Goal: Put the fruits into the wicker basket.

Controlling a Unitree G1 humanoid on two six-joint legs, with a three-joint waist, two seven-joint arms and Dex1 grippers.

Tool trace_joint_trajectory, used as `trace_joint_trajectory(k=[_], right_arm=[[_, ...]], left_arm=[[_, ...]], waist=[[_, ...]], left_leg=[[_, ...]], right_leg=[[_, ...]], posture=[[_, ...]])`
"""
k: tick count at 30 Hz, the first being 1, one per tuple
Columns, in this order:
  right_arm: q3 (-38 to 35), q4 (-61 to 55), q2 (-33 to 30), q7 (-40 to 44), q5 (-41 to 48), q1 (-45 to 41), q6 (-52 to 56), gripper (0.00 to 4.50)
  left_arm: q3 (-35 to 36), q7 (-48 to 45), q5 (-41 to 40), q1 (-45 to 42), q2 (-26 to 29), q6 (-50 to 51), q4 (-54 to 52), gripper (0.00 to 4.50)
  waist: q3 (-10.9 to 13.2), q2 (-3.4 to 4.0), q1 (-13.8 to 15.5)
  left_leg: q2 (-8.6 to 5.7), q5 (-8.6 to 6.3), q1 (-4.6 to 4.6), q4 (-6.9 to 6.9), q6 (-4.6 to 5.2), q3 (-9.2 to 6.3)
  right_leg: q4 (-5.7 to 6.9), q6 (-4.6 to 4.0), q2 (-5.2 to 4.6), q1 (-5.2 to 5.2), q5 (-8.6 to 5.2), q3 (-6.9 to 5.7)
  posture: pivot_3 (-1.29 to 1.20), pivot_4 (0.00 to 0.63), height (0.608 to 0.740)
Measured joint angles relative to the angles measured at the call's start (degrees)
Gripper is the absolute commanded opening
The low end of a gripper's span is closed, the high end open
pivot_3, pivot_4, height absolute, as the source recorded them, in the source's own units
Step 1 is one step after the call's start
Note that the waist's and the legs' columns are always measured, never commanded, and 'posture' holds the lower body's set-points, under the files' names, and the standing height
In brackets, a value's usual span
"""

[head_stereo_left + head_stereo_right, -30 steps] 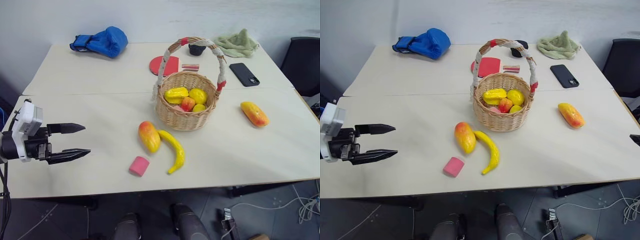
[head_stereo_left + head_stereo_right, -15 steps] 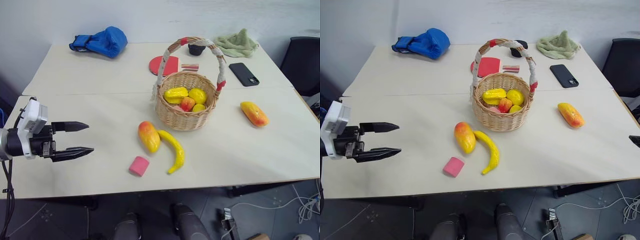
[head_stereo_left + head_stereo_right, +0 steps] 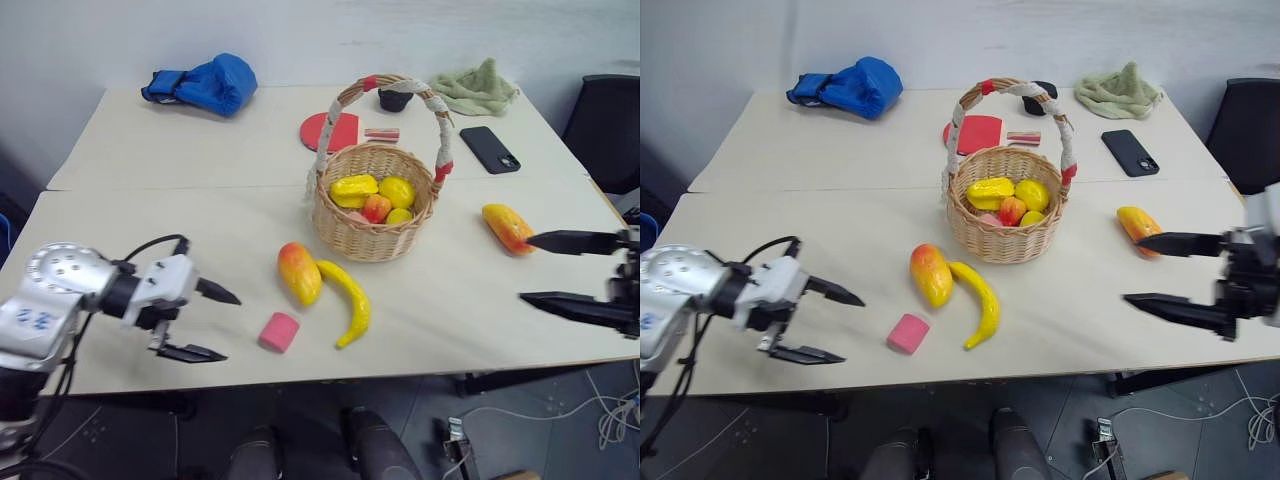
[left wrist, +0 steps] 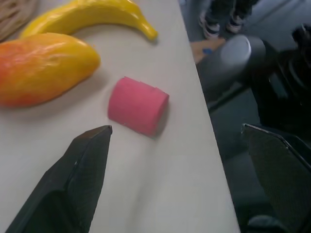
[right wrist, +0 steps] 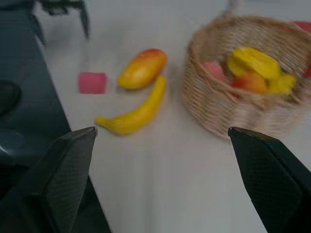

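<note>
Wicker basket [image 3: 373,215] sat mid-table with small fruits [image 3: 375,198] inside as I watched. One mango [image 3: 298,272] and the banana [image 3: 348,300] lay before it, another mango [image 3: 508,226] at right. Left gripper [image 3: 205,322] and right gripper [image 3: 555,270] hovered spread wide, empty.

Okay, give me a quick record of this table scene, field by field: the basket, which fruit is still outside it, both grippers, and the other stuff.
basket: wicker basket mid-table, upright, several small yellow and red fruits inside
fruit outside: mango and banana side by side in front of the basket; second mango to its right
left gripper: open, empty, pointing toward the pink cylinder
right gripper: open, empty, near the second mango
other items: blue boxing glove, red paddle, black phone, green cloth
</note>
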Motion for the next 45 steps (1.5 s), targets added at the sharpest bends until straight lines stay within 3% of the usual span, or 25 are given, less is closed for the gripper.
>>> trace_joint_trajectory(k=[12,16,19,26,32,35,39,45], right_arm=[[4.48,-11.13,-0.01,-10.51,12.05,-6.79,5.59,4.49],[4.46,-12.45,-0.01,-12.69,14.26,-6.51,6.82,4.49],[4.11,-13.02,-0.01,-13.60,14.92,-5.84,7.15,4.50],[3.87,-13.17,-0.01,-14.77,15.48,-4.16,7.20,4.50],[3.17,-13.41,0.23,-15.21,15.47,-3.10,6.39,4.50],[3.65,-14.00,1.82,-16.60,15.04,-2.60,5.41,4.50],[7.96,-14.32,4.13,-18.85,11.60,-3.28,3.07,4.50],[16.60,-12.60,6.01,-19.87,4.59,-6.67,-0.37,4.50]], left_arm=[[-13.07,-1.98,10.89,-12.33,-13.46,-11.96,15.75,4.50],[-15.52,-2.00,13.30,-12.54,-14.93,-14.10,18.20,4.50],[-16.20,-1.98,15.04,-13.44,-15.31,-15.72,20.34,3.93],[-15.98,-1.98,15.33,-13.44,-15.73,-15.86,20.69,1.94],[-6.61,5.43,12.26,-2.90,-10.77,-5.55,11.91,1.94],[4.43,15.42,10.55,6.50,-8.08,5.44,5.81,1.94],[16.73,28.85,9.21,13.81,-9.18,20.04,1.23,1.94],[20.48,38.08,8.76,13.96,-11.36,24.81,1.59,3.58]], waist=[[-0.03,-0.09,1.36],[-0.04,-0.11,1.23],[-0.04,-0.11,1.30],[-0.04,-0.11,1.24],[-0.04,-0.11,0.89],[-0.04,-0.11,0.88],[-0.08,-0.18,1.04],[-0.12,-0.16,1.26]], left_leg=[[0.02,-0.20,-0.15,0.30,0.31,-0.03],[0.05,-0.21,-0.15,0.28,0.32,-0.04],[0.06,-0.20,-0.14,0.29,0.32,-0.07],[0.07,-0.20,-0.13,0.29,0.32,-0.06],[0.22,-0.20,-0.06,0.24,0.32,-0.08],[0.29,-0.21,-0.05,0.23,0.30,-0.11],[0.24,-0.21,0.00,0.25,0.30,-0.13],[0.11,-0.20,0.06,0.19,0.31,-0.09]], right_leg=[[-0.04,0.18,-0.14,-0.03,0.07,0.02],[-0.01,0.21,-0.13,-0.05,0.09,0.07],[0.02,0.22,-0.11,-0.04,0.09,0.04],[0.02,0.23,-0.13,-0.04,0.10,0.06],[0.09,0.23,-0.13,-0.04,0.10,0.02],[0.09,0.23,-0.23,-0.04,0.10,-0.04],[0.08,0.22,-0.23,0.02,0.10,-0.08],[0.06,0.15,-0.36,0.05,0.06,-0.07]], posture=[[0.00,0.150,0.740],[0.00,0.150,0.740],[0.00,0.150,0.740],[0.00,0.150,0.740],[0.00,0.150,0.740],[0.00,0.150,0.740],[0.00,0.150,0.740],[0.00,0.150,0.740]])
